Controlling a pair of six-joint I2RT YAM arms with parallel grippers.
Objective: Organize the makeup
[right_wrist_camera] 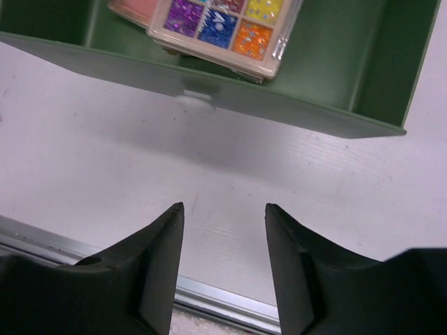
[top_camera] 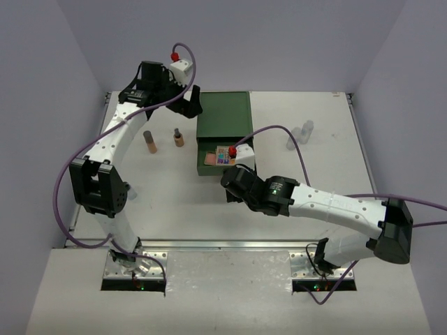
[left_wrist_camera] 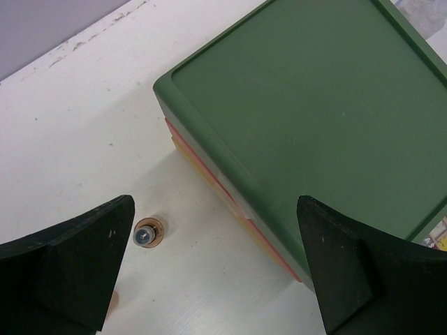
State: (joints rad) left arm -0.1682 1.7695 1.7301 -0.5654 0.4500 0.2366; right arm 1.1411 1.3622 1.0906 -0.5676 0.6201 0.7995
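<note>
The square multicolour eyeshadow palette [top_camera: 223, 154] and a pink compact [top_camera: 208, 160] lie in the pulled-out top drawer [top_camera: 204, 169] of the green box [top_camera: 223, 117]. Both also show in the right wrist view, the palette [right_wrist_camera: 225, 25] beside the compact [right_wrist_camera: 133, 8]. Two peach tubes [top_camera: 150, 142] [top_camera: 179, 138] stand left of the box. One tube shows from above in the left wrist view [left_wrist_camera: 148, 234]. Two small clear bottles [top_camera: 306, 130] [top_camera: 292, 142] stand right of the box. My left gripper [top_camera: 188, 105] [left_wrist_camera: 216, 279] is open and empty at the box's left side. My right gripper [top_camera: 232, 187] [right_wrist_camera: 223, 209] is open and empty just in front of the drawer.
The drawer's front wall [right_wrist_camera: 209, 87] stands close ahead of my right fingers. A metal rail [top_camera: 230, 244] runs along the table's near edge. Orange and yellow drawer edges [left_wrist_camera: 223, 199] show under the green lid. Grey walls close in the table's back and sides.
</note>
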